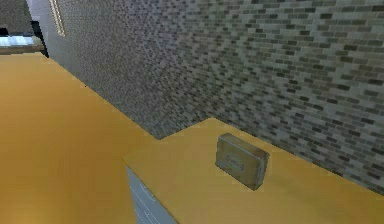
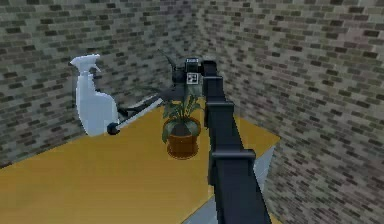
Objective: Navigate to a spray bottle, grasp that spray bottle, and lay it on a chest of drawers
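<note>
While jaws hold spray bottle [image 2: 92,98], plant [image 2: 183,125] nr arm [image 2: 226,140]

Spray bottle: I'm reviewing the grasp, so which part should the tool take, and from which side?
Probably the wide lower body of the spray bottle, from the arm side view's right, where the tool is. The bottle is upright, and its neck and trigger head look too narrow and uneven.
</note>
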